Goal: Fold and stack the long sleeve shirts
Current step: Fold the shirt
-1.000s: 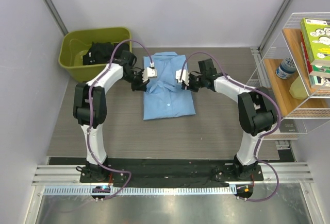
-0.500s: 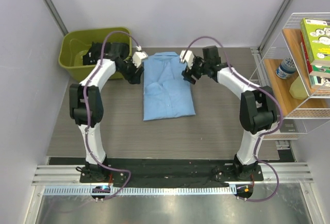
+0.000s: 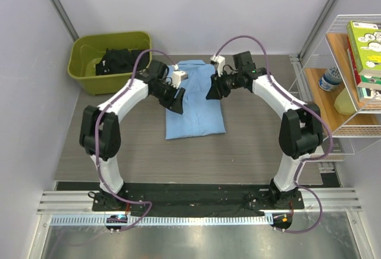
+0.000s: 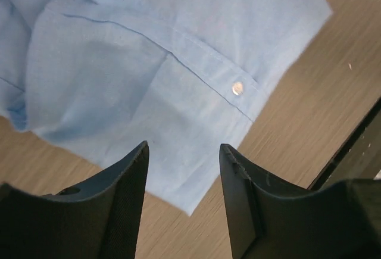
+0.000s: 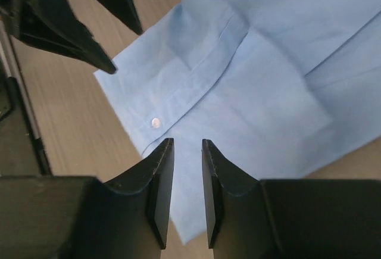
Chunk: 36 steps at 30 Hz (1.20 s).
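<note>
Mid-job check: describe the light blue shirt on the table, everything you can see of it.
The light blue shirt looks like thin cloth, folded into a neat rectangle with its collar at the far end and the button placket facing up, one pale button showing. It lies flat on the wood-grain table. Nothing grips it.

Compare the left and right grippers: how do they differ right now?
Jaws: the left gripper stands wide apart, the right gripper shows only a narrow gap. Place: the left gripper hangs over the shirt's left edge, the right gripper over its right edge. Shared: both are empty and point down at the folded shirt, with no cloth pinched.
</note>
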Each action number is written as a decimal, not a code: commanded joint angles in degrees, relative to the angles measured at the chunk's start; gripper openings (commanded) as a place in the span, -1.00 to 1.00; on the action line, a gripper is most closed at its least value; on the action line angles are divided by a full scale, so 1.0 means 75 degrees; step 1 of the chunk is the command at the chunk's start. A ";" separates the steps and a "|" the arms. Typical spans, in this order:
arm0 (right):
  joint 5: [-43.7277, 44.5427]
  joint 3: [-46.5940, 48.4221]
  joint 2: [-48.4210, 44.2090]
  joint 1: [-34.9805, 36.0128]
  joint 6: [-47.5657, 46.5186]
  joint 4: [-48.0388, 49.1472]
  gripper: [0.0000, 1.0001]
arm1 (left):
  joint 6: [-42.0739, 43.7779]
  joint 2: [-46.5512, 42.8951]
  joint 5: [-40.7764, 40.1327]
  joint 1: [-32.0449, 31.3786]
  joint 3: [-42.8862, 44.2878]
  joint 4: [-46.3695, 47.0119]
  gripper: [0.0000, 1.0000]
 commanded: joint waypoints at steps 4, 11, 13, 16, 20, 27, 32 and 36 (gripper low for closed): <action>-0.0025 -0.0049 0.1263 -0.0004 0.0971 -0.0399 -0.41 | -0.1582 0.1571 -0.1468 -0.0054 0.0759 0.0905 0.01; 0.0433 0.0431 0.1921 -0.0144 0.0794 -0.0669 -0.42 | -0.1184 0.2206 -0.2430 -0.0054 0.1885 0.1223 0.17; 0.0329 0.0631 0.1700 -0.0191 0.0806 -0.0972 -0.41 | -0.1043 0.1751 -0.2455 -0.0042 0.1619 0.1175 0.22; -0.0231 0.0597 0.1057 -0.0238 0.1145 -0.1185 -0.29 | -0.0983 0.0662 -0.1030 -0.0031 0.0789 0.1117 0.31; -0.1239 -0.0105 0.0271 -0.0122 0.2046 -0.1022 0.08 | -0.2561 -0.0909 0.1655 -0.0077 -0.1087 0.2375 0.86; -0.2343 -0.1349 0.0209 0.0534 0.2740 -0.0517 0.95 | -0.6278 -0.1474 0.2889 -0.0359 -0.3608 0.5590 0.99; -0.2695 -0.1384 0.1274 0.0418 0.2751 -0.0494 0.99 | -0.7230 -0.0586 0.2797 -0.0347 -0.4055 0.6437 1.00; -0.2486 -0.1665 0.2212 -0.0061 0.2412 -0.0680 0.99 | -0.6787 0.0280 0.2690 -0.0078 -0.4301 0.6262 1.00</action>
